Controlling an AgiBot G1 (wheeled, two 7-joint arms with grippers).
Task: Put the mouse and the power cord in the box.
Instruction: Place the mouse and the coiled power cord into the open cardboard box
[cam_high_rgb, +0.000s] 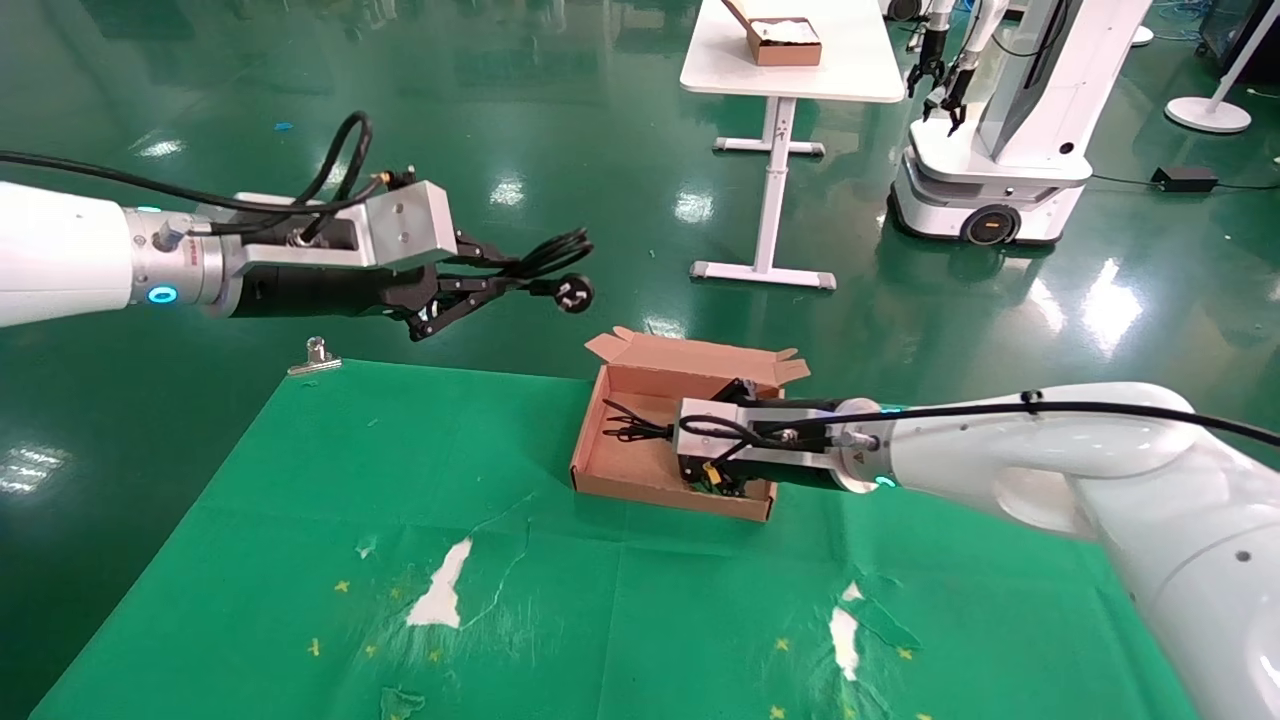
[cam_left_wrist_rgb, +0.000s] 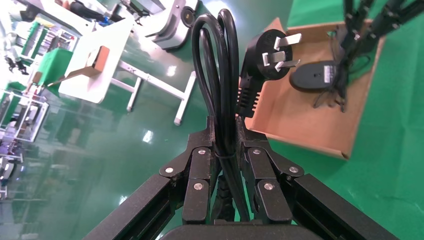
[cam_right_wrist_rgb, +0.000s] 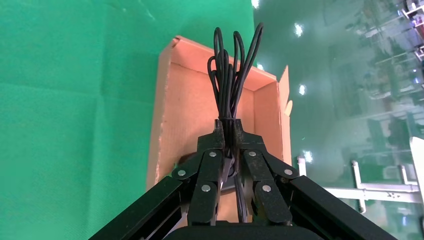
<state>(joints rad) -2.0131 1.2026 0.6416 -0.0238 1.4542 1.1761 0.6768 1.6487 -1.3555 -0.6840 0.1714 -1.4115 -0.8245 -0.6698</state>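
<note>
While the left hand (cam_high_rgb: 470, 290) hangs in the air off the far-left side of the box (cam_high_rgb: 610, 470), pinching the looped power cord (cam_high_rgb: 545, 258) with its fingers pressed on the bundle, the step in hand looks like carrying that cord over the box and lowering it in. To do it well, I judge the plug (cam_left_wrist_rgb: 267, 52) should clear the raised lid flap (cam_high_rgb: 690, 352) first, and the hand should come low before letting go, since the stiff loops could spring and spill over the shallow wall.

Over the box's right half, the right hand (cam_right_wrist_rgb: 227, 131) is pressed together on the mouse's thin cable (cam_right_wrist_rgb: 231, 75), whose fine loops fan out past the fingertips above the box floor. The mouse (cam_left_wrist_rgb: 320, 75) itself lies inside the box, an oval, smooth black shell on plain brown card.

Thick rubbery cable makes up the cord, ending in a chunky round plug with flat metal prongs. Matte corrugated card forms the box, which sits on a green cloth (cam_high_rgb: 300, 520) covering the bench, worn through to white in patches.
</note>
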